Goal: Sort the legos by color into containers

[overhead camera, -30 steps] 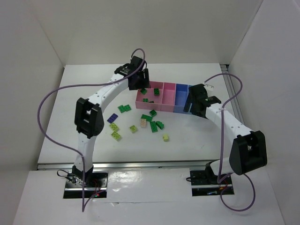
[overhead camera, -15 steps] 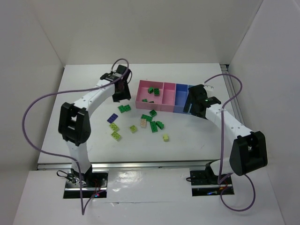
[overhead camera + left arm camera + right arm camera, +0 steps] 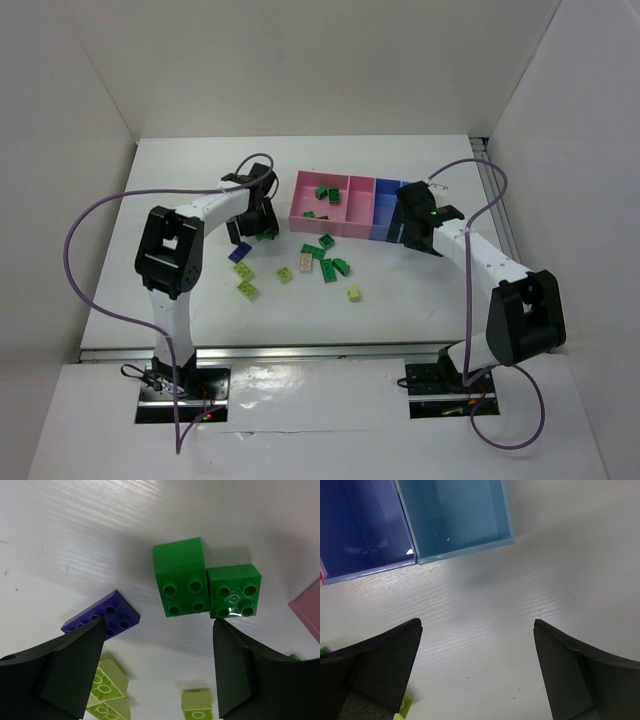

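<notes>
A second before, the left gripper (image 3: 250,215) had been over the big pink bin (image 3: 303,190). It had since moved off to the left of that bin and gone down low. Its fingers were spread wide and held nothing. Two dark green bricks (image 3: 180,577) lay touching side by side on the table (image 3: 75,530), just left of the big pink bin. The purple brick (image 3: 102,617) lay a bit further from the bin, with yellow-green bricks (image 3: 107,690) near it. A few green bricks (image 3: 334,196) sat inside the big pink bin.

The right gripper (image 3: 477,625) had hardly moved. It hung in front of the far right end of the row from the big pink bin, by the light blue bin (image 3: 455,515) and blue bin (image 3: 360,525), fingers wide apart and empty.
</notes>
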Robot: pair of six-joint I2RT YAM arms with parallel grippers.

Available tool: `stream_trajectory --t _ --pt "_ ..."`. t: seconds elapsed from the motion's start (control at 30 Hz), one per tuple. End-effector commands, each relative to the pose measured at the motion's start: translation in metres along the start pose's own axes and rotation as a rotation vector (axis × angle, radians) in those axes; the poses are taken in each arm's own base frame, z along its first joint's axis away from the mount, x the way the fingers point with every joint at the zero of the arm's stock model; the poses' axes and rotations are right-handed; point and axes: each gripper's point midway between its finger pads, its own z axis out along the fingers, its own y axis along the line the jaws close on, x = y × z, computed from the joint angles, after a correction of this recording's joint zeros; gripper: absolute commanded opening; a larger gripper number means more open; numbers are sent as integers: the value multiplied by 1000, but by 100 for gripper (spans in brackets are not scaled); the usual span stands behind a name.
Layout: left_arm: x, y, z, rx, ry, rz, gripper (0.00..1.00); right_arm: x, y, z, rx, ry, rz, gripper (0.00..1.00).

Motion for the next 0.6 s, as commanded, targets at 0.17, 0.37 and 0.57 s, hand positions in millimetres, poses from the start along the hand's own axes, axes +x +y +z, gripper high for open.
stream_trajectory --t 0.17,0.37,0.57 --pt "-30 -8 9 -45 -50 -5 79 -14 9 -5 -27 -51 18 100" --pt "-36 -6 19 -78 -43 -7 79 -14 9 -5 -27 -51 18 100" --pt "-35 -10 22 -68 -24 -5 57 -12 7 -5 -22 -44 15 100"
